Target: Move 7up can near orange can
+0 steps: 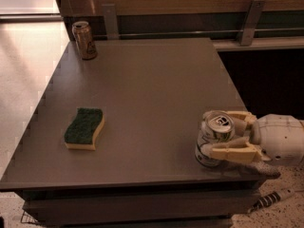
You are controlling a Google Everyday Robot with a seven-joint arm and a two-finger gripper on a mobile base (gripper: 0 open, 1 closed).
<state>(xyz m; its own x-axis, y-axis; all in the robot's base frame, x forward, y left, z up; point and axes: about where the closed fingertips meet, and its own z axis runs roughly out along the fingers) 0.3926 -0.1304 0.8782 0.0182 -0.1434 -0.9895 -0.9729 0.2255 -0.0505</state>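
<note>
The 7up can (211, 137), white and silver with green marks, stands upright near the table's front right corner. My gripper (227, 136) reaches in from the right and its two cream fingers (232, 153) are closing around the can. The orange can (85, 40), brownish-orange with a silver top, stands upright at the far left corner of the grey table (147, 94), far from the 7up can.
A green and yellow sponge (84, 128) lies on the left part of the table. A wooden wall with metal brackets (110, 20) runs behind the table. The table's front edge is just below the 7up can. The floor lies to the left.
</note>
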